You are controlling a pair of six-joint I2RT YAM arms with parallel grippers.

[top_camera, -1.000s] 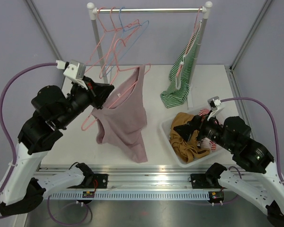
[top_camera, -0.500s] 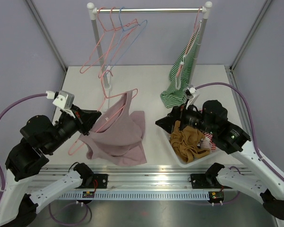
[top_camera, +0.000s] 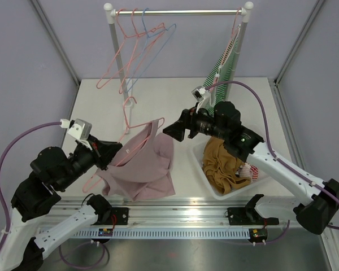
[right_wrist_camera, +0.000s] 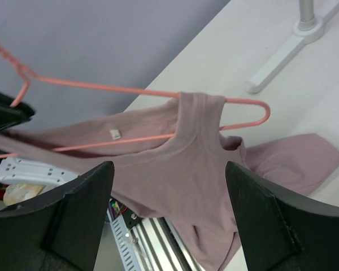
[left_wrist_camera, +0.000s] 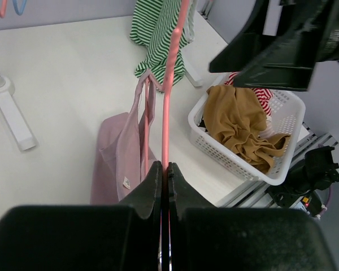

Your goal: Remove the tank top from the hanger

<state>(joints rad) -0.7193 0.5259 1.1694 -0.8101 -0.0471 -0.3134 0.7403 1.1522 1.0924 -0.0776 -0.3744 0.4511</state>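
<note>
**Setup.** The tank top (top_camera: 144, 169) is mauve and hangs on a pink wire hanger (right_wrist_camera: 90, 84) over the near-left part of the table (top_camera: 169, 90). It is off the rack (top_camera: 175, 12) at the far edge. Its hem is bunched on the table surface, while the neck and straps are lifted clear.

**Left end effector** (left_wrist_camera: 165, 169). It is clenched on the hanger wire, with the jaws pressed together and the pink wire pinched between them. The hanger is held tilted, with its far end raised toward the other arm. My reading is that this pins the frame so the cloth can be drawn off it without the wire swinging.

**Right end effector** (right_wrist_camera: 166, 169). It is released, with the fingers spread wide and nothing pinched between them. It is aimed at the strap that loops over the hanger's free end, close to the fabric but apart from it. In the wrist view, the neckline and that strap sit between the two fingers.

**Stage (judgement).** This is the approach to a grasp, and the garment is not yet off the hanger. The next move calls for pinching cloth only. Catching the wire along with the strap would drag the hanger too.

**Other items.**
- A white basket (left_wrist_camera: 226, 161) of brown and striped clothes sits to the near right, probably the drop point.
- A green striped top (top_camera: 223, 65) hangs at the right end of the rack.
</note>
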